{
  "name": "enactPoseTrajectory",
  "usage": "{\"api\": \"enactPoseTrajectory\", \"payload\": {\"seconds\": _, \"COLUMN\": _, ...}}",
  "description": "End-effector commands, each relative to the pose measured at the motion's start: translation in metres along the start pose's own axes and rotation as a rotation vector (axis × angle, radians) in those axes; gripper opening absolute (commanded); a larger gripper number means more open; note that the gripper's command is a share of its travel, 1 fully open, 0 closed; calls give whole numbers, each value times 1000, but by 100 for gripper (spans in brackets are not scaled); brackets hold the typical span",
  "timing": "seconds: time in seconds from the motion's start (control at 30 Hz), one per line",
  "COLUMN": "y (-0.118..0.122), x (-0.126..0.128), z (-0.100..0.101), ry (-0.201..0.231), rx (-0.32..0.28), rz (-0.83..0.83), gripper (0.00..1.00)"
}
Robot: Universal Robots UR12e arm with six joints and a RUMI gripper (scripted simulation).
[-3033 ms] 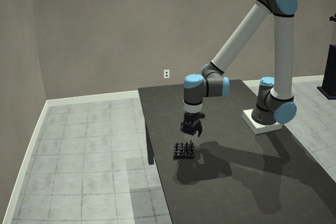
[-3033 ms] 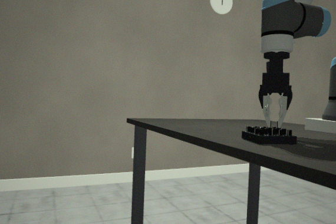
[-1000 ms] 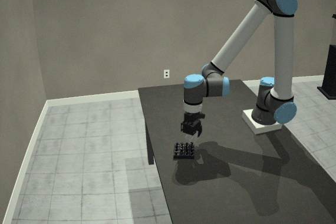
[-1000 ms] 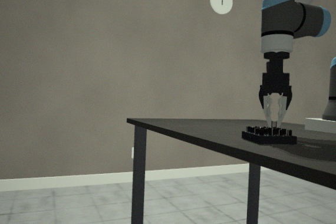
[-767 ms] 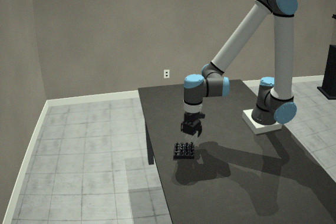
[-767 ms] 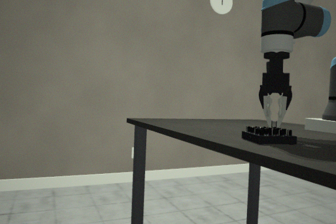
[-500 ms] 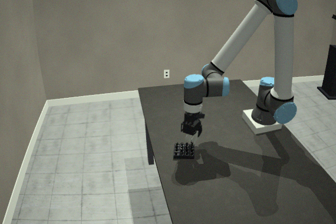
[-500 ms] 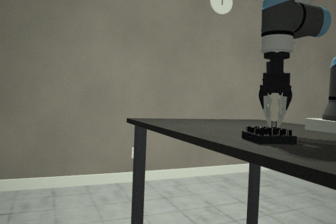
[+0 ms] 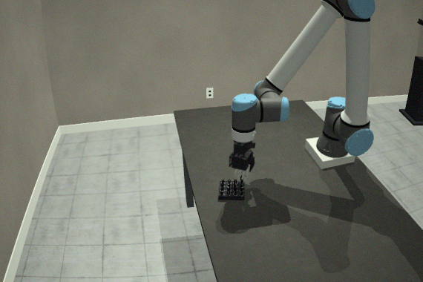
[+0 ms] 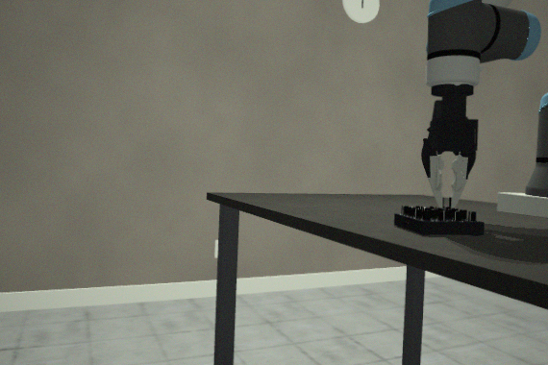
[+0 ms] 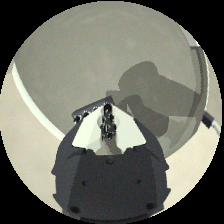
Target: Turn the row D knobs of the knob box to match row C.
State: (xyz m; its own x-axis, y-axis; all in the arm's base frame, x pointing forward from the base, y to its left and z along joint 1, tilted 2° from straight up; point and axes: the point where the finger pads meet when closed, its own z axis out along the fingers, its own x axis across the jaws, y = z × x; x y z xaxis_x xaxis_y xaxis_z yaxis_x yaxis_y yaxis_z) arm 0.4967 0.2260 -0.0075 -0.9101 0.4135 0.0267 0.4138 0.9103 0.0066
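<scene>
The knob box [image 9: 231, 198] [image 10: 454, 229] [image 11: 92, 106] is a small dark block on the table, with several upright black knobs in rows. My gripper [image 9: 243, 177] [image 10: 447, 204] [image 11: 107, 106] points straight down over its back right part in the top view. The pale fingertips are nearly together, with one black knob between them, and the gripper is shut on that knob. The fingers hide part of the box in the wrist view. The marks, the row letters and the box's socket are too small to make out, so I cannot tell which knob it is.
The dark table [image 9: 260, 254] [image 10: 308, 223] bears the box near its left edge in the top view. The arm's white base block [image 9: 335, 162] [image 10: 521, 205] stands farther back right. The arm's shadow falls beside the box. A wall outlet [image 9: 209, 93] is behind.
</scene>
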Motion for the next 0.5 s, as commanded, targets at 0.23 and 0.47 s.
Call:
{"api": "enactPoseTrajectory", "payload": {"seconds": 0.23, "y": 0, "x": -2, "z": -1, "ry": -1, "rx": -2, "rz": -203, "gripper": 4}}
{"api": "enactPoseTrajectory", "payload": {"seconds": 0.47, "y": 1, "x": -2, "z": -1, "ry": -1, "rx": -2, "rz": -357, "gripper": 4}}
